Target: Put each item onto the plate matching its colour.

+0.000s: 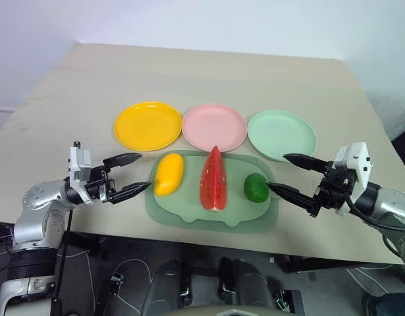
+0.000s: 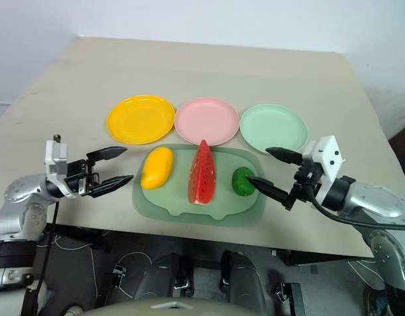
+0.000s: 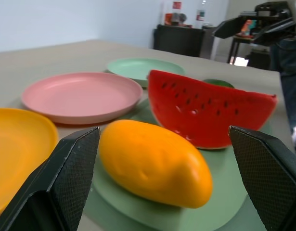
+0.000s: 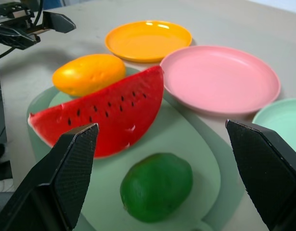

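On the beige desk (image 1: 189, 79), a yellow oval toy mango (image 1: 168, 174), a red toy watermelon wedge (image 1: 214, 179) and a small dark green ball (image 1: 256, 187) lie mid-frame on a pale green mat (image 1: 189, 214). Above them sit the yellow (image 1: 148, 125), pink (image 1: 214, 126) and mint round plastic plates (image 1: 282, 134). The left gripper (image 1: 128, 174) at lower left and the right gripper (image 1: 293, 174) at lower right are both wide open and hold nothing.

Three bare round plates in a row: yellow plate (image 1: 148, 125), pink plate (image 1: 214, 127), mint plate (image 1: 281, 134). In front, side by side: yellow mango (image 1: 168, 174), upright watermelon wedge (image 1: 214, 180), dark green ball (image 1: 256, 187).
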Controlling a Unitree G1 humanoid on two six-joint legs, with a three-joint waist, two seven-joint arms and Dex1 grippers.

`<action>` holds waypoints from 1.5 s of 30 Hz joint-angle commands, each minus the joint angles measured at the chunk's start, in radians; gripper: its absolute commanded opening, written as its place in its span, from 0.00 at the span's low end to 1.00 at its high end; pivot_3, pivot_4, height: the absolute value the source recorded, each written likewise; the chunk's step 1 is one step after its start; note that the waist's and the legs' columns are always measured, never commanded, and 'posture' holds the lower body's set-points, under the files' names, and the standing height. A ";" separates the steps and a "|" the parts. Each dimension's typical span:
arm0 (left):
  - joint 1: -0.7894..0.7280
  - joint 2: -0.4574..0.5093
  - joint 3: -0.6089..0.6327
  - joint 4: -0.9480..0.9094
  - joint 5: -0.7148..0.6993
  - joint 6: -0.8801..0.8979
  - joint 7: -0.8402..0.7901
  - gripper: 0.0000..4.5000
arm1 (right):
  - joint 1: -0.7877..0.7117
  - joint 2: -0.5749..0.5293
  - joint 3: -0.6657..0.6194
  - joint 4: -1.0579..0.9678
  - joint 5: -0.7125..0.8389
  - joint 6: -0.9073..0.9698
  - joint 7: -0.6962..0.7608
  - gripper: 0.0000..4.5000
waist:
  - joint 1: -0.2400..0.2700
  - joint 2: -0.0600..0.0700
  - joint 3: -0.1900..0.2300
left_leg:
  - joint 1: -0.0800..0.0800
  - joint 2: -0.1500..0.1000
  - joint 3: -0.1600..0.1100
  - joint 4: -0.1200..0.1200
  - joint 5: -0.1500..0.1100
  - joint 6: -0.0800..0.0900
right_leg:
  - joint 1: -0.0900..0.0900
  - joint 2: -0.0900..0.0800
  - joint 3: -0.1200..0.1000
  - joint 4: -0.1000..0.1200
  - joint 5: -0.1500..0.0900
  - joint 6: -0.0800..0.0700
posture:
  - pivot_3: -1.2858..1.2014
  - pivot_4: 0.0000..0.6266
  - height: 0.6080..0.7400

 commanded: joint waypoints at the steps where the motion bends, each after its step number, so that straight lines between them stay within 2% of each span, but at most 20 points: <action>1: -0.007 0.002 0.005 -0.014 0.000 -0.012 -0.011 1.00 | 0.001 -0.021 -0.033 -0.012 0.011 -0.007 0.017 1.00 | -0.001 0.000 0.000 | 0.000 0.000 0.000 0.000 0.000 0.000 | 0.000 0.000 0.000 0.000 0.000 0.000 | 0.52 0.24 0.67; 7: -0.021 -0.005 -0.005 -0.001 0.005 -0.021 -0.018 1.00 | -0.011 0.018 -0.020 -0.040 0.026 0.019 -0.052 1.00 | 0.000 0.000 0.000 | 0.000 0.000 0.000 0.000 0.000 0.001 | 0.000 0.000 0.000 0.000 0.000 0.000 | 0.52 0.24 0.67; 11: -0.042 -0.017 -0.008 -0.009 0.004 -0.013 -0.004 1.00 | -0.023 0.006 -0.041 -0.043 0.041 0.064 -0.104 1.00 | 0.000 0.000 0.000 | 0.000 0.000 0.000 0.000 0.000 0.000 | 0.000 0.000 0.000 0.000 0.000 0.000 | 0.52 0.24 0.67; 17: -0.013 -0.015 0.002 -0.054 -0.008 0.006 0.009 1.00 | -0.029 -0.040 -0.097 -0.068 0.126 0.169 -0.156 1.00 | -0.001 0.000 0.000 | 0.000 0.000 0.000 0.000 0.000 0.000 | 0.000 0.000 0.000 0.000 0.000 0.000 | 0.52 0.24 0.67; 25: 0.013 -0.022 0.003 -0.096 -0.015 0.021 0.033 1.00 | -0.182 -0.124 -0.096 -0.006 0.306 0.358 -0.241 1.00 | 0.000 0.000 0.000 | 0.000 0.000 0.000 0.001 0.000 0.001 | 0.000 0.000 0.000 0.000 -0.001 -0.002 | 0.52 0.24 0.67; 30: 0.026 -0.042 -0.013 -0.129 -0.015 0.023 0.049 1.00 | -0.321 -0.102 0.027 0.005 0.405 0.528 -0.454 1.00 | -0.003 0.000 0.000 | 0.000 0.000 0.000 0.001 0.000 0.000 | 0.000 0.000 0.000 0.000 0.001 -0.004 | 0.52 0.24 0.67; 33: 0.019 -0.058 -0.024 -0.131 -0.004 0.016 0.061 1.00 | -0.372 -0.081 0.071 0.032 0.523 0.615 -0.575 1.00 | -0.001 0.000 0.000 | 0.000 0.000 0.000 0.001 0.002 -0.004 | 0.000 0.000 0.000 0.000 0.002 -0.003 | 0.52 0.24 0.67; 36: 0.007 -0.071 -0.032 -0.136 -0.001 0.017 0.082 1.00 | -0.404 -0.075 0.122 0.067 0.539 0.696 -0.684 1.00 | -0.001 0.000 0.000 | -0.001 0.000 0.000 0.001 0.003 -0.004 | 0.000 0.000 0.000 0.000 0.002 -0.003 | 0.52 0.24 0.67; 45: 0.004 -0.093 -0.056 -0.148 0.005 0.015 0.113 1.00 | -0.437 -0.025 0.169 0.179 0.735 0.729 -0.958 1.00 | -0.001 0.000 0.000 | -0.002 0.000 0.001 0.002 0.003 -0.004 | 0.000 0.000 0.000 0.001 0.005 0.001 | 0.52 0.24 0.67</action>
